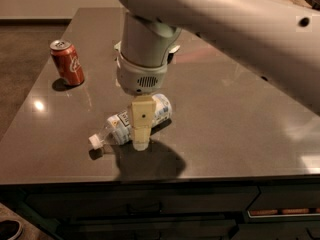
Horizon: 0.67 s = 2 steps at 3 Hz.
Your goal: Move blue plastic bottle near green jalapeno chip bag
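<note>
The blue plastic bottle (116, 125) lies on its side on the dark table (225, 124) near the front edge, with its white cap (94, 141) pointing to the front left. My gripper (141, 142) hangs straight down over the middle of the bottle, its tip still some way above the tabletop. The green jalapeno chip bag is hidden behind my wrist at the back of the table.
A red soda can (67, 63) stands upright at the left side of the table. My large white arm (235, 29) crosses the upper right of the view. The table's front edge (150, 176) runs just below the bottle.
</note>
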Each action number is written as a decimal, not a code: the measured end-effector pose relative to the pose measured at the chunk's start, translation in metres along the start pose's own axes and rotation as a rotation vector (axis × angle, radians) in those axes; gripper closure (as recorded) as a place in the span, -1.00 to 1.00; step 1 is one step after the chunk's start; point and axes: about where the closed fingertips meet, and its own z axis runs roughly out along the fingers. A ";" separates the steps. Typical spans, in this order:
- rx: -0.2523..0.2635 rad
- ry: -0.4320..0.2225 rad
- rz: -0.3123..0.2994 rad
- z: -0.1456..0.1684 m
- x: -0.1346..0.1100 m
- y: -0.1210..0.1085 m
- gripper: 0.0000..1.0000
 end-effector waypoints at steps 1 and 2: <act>-0.024 0.013 -0.002 0.017 -0.001 -0.007 -1.00; -0.027 0.027 0.000 0.029 -0.002 -0.016 -1.00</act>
